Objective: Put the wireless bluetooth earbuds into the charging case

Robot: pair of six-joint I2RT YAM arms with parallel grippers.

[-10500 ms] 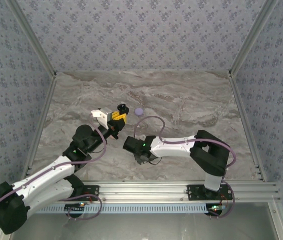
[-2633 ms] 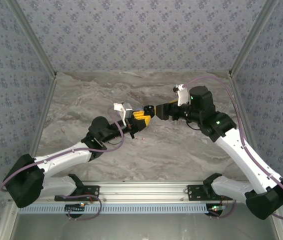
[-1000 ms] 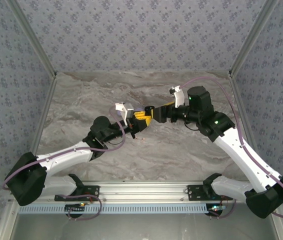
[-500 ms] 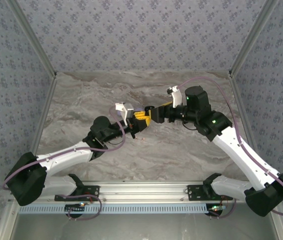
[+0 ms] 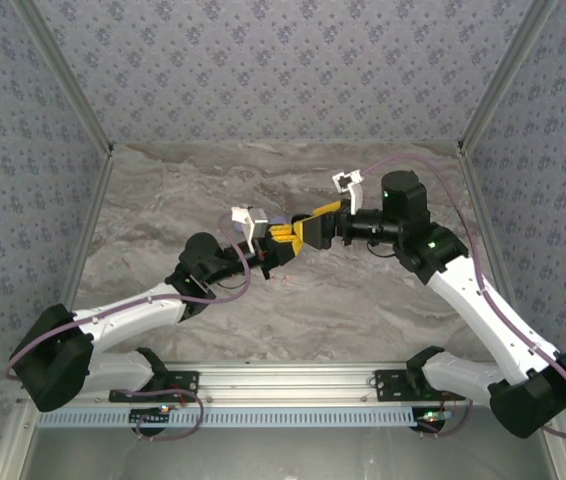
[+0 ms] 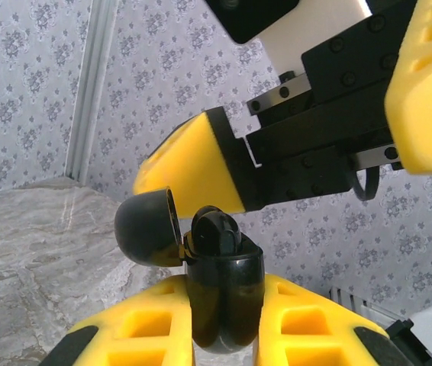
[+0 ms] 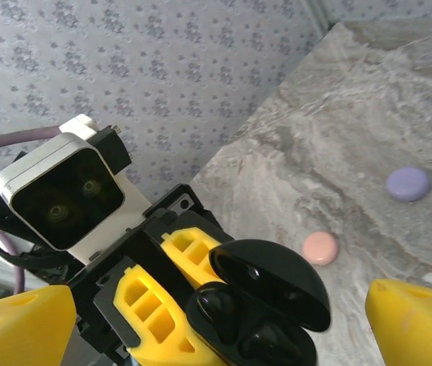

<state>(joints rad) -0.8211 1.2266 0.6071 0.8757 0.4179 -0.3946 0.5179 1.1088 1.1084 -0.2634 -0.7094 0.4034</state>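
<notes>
Floral wallpaper [image 6: 33,76] behind left hand [image 6: 224,339] gripping charging case [image 7: 256,303].

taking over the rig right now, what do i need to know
Left gripper shut on the black charging case, lid open.
Right gripper open, jaws either side of the case, holding nothing.
Done: a black earbud sits in the case, perhaps not fully down.
Left: confirm both buds are seated, close lid.
Lilac disc and pink disc lie on the table.

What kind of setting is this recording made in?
Likely a lab robot test cell: a marble-look tabletop walled in by patterned panels, with a left arm and right arm bolted to an aluminium rail.
</notes>
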